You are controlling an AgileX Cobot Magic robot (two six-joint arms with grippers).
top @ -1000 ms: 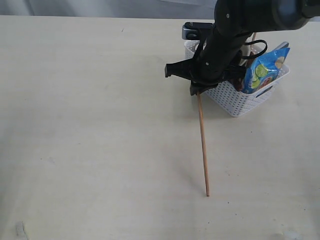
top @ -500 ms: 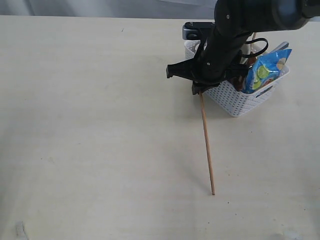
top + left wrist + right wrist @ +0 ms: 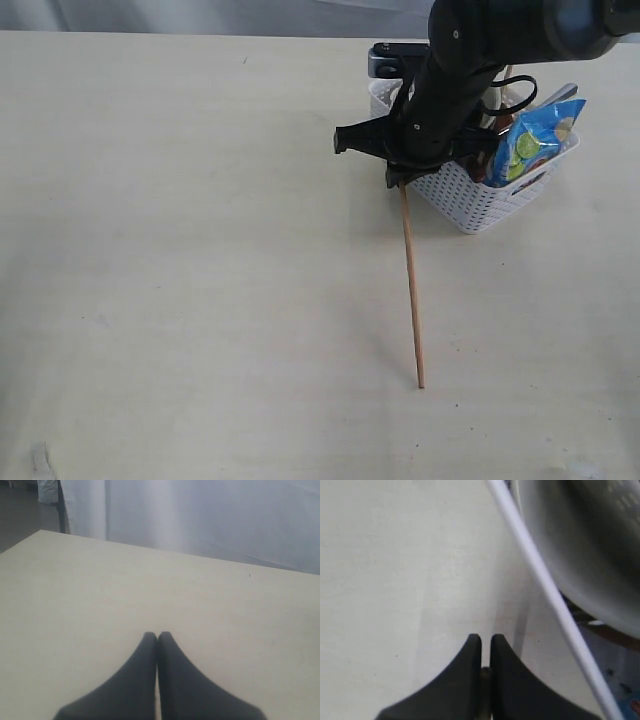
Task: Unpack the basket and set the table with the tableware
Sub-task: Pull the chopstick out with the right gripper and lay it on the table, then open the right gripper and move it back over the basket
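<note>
Beige wood-grain tabletop (image 3: 180, 280), lightly scuffed, fills most of the exterior view. Only that view gives us the whole layout. The black right gripper (image 3: 397, 178) is clamped on the top end of a thin straight wooden chopstick (image 3: 410, 290), just beside the left wall of the white rectangular plastic basket (image 3: 470, 205). The chopstick slants from the jaws down towards the table in front of the basket. We cannot tell whether its lower tip touches. It sits fully outside the basket.

The right wrist view adds what the black arm (image 3: 460, 70) partly hides from outside: a smooth cream round bowl (image 3: 570, 535) and a brown sliver (image 3: 605, 627) under it. A straight white bar (image 3: 545, 592) crosses in front; we can't tell whether it is the basket rim. The right fingers (image 3: 470, 680) sit almost closed there, with a narrow slit between them. The stick itself barely shows.

Only the left wrist view has the left gripper (image 3: 157, 636). Its dark tapered fingers are pressed tip to tip with nothing between them, over bare table, with a pale curtain (image 3: 200, 515) behind.

Basket contents from outside: a glossy blue snack packet (image 3: 530, 140) with green print leans at the right end, and a wooden stick end (image 3: 507, 75) pokes up behind the arm. The arm blocks much of the rest. The basket sides are perforated lattice.
</note>
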